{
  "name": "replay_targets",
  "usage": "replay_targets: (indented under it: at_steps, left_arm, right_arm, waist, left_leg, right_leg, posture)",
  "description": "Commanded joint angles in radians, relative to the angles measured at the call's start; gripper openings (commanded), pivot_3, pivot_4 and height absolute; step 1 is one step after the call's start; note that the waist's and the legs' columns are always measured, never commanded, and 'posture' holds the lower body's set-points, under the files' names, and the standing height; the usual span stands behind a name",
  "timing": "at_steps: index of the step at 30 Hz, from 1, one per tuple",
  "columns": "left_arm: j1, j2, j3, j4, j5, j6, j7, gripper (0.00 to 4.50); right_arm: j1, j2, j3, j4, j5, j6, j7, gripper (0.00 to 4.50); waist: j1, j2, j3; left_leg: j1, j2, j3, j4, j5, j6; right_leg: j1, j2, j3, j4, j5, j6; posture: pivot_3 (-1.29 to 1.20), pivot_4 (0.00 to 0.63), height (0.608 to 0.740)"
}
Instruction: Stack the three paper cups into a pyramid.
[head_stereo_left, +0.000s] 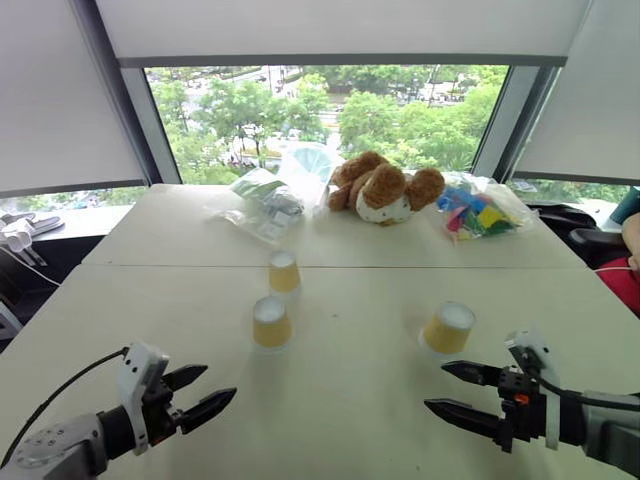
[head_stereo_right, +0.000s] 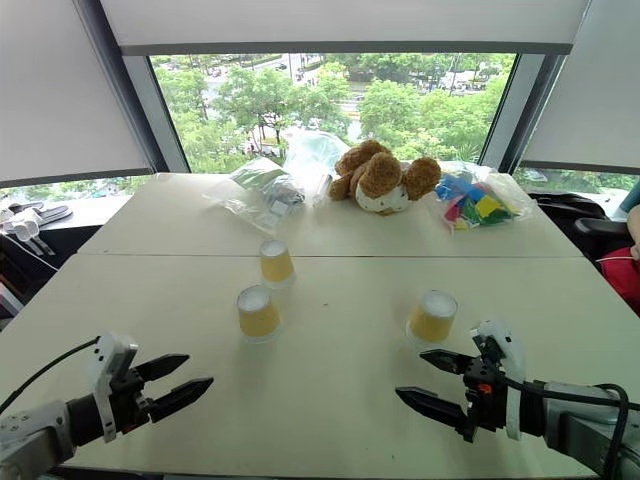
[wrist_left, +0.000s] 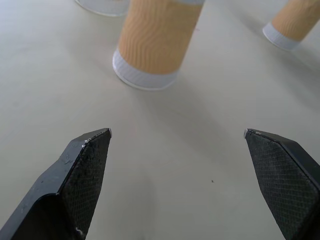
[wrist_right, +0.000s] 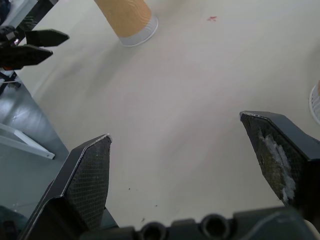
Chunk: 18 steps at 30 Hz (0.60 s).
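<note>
Left claw (wrist_right: 30, 45) short of cup (wrist_right: 127, 20)

A pale desk (head_stereo_left: 340, 400) stretches toward a wide window with green trees outside. Three paper cups stand upside down on it, apart from one another: one cup (head_stereo_left: 284, 272) near the middle seam, a second cup (head_stereo_left: 271, 322) just in front of it, and a third cup (head_stereo_left: 448, 328) well off to the right. At the far edge lie a brown teddy bear (head_stereo_left: 385, 187), clear plastic bags (head_stereo_left: 275, 195) to its left and a bag of colourful pieces (head_stereo_left: 478, 212) to its right. In the foreground, the left gripper (head_stereo_left: 208, 393) and right gripper (head_stereo_left: 450, 390) hover low over the desk, jaws spread apart, each empty and pointing inward.
</note>
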Motion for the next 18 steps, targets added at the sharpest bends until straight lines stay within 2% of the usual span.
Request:
replay_targets:
  at_steps: [1,5,9,14,18]
  left_arm:
    - [-0.02,0.045,0.055,0.02,-0.012,-0.01,-0.038,4.39]
    - [-0.112,0.119,0.035,0.071,0.022,-0.045,-0.101,4.39]
    - [-0.35,0.153,-0.119,0.183,0.097,-0.097,-0.184,4.39]
    - [-0.602,0.11,-0.278,0.414,0.208,-0.2,-0.287,4.39]
    - [-0.731,0.054,-0.367,0.525,0.262,-0.248,-0.346,4.39]
  right_arm:
    - [-0.029,-0.026,-0.028,-0.005,0.023,0.015,0.006,4.5]
    - [-0.052,-0.04,-0.051,-0.027,0.064,0.052,-0.003,4.5]
    - [-0.118,-0.051,-0.018,-0.061,0.122,0.092,-0.035,4.5]
    - [-0.18,-0.064,-0.015,-0.088,0.16,0.125,-0.079,4.5]
    - [-0.2,-0.065,-0.033,-0.12,0.189,0.138,-0.126,4.5]
  waist:
    - [0.0,0.0,0.0]
    - [0.002,0.0,0.003]
    - [0.004,0.0,0.004]
    - [-0.004,0.0,0.006]
    - [-0.002,-0.003,0.008]
  left_leg:
    - [0.0,0.0,0.0,0.0,0.0,0.0]
    - [0.0,0.0,0.0,0.0,0.0,0.0]
    - [-0.001,0.0,0.0,0.001,0.0,0.0]
    - [-0.002,-0.001,0.0,-0.001,0.0,0.0]
    - [-0.003,-0.001,0.0,-0.001,0.0,0.0]
  right_leg:
    - [0.0,0.0,0.0,0.0,0.0,0.0]
    - [0.0,0.0,0.0,0.0,0.0,0.0]
    - [0.0,0.0,-0.001,-0.001,-0.001,-0.002]
    - [-0.002,0.0,-0.001,-0.001,0.001,0.001]
    - [-0.003,0.001,-0.001,-0.001,0.001,0.001]
  posture:
    - [0.0,0.15,0.74]
    - [0.0,0.15,0.74]
    - [0.0,0.15,0.74]
    - [0.0,0.15,0.74]
    - [0.0,0.15,0.74]
